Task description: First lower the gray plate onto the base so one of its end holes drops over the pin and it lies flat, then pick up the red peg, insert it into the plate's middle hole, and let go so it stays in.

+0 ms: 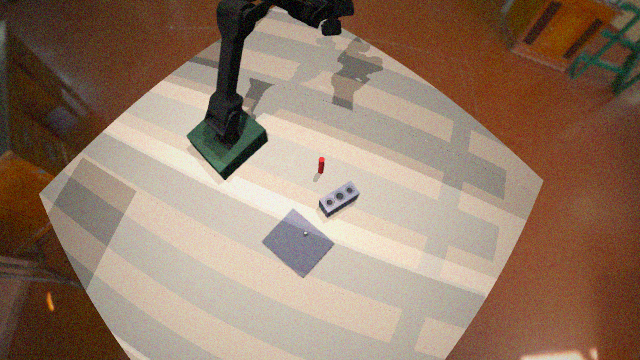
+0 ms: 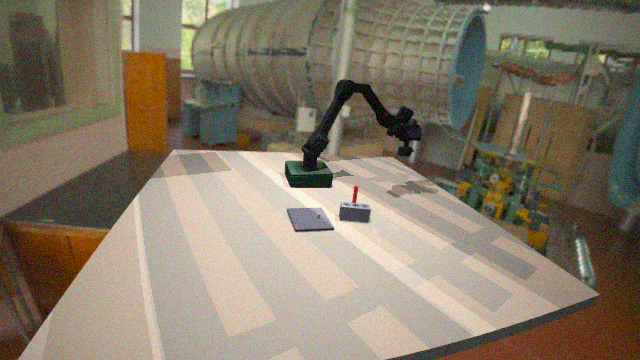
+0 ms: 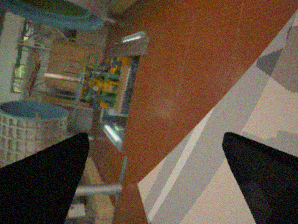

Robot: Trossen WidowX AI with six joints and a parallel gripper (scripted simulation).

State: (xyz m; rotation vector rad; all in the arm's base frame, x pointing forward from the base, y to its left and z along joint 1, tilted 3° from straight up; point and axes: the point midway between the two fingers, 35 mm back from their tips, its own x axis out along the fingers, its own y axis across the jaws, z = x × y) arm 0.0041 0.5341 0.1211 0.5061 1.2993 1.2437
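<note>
The gray plate (image 1: 345, 204) (image 2: 354, 215) is a thick bar with three holes in its top. It lies on the table beside the base, not touching it. The base (image 1: 295, 255) (image 2: 306, 223) is a flat gray-blue square with a small pin (image 1: 305, 233) (image 2: 319, 216) standing up near the middle. The red peg (image 1: 321, 165) (image 2: 355, 194) stands upright on the table, on the far side of the plate from the base. My gripper (image 3: 157, 140) is open and empty, held high above the table's far side, well away from plate, peg and base.
The arm's green mounting block (image 1: 225, 155) (image 2: 308, 178) stands on the striped table (image 1: 200, 280) (image 2: 200, 300), near the peg and the base. The table's edge and the floor beyond it show in the wrist view.
</note>
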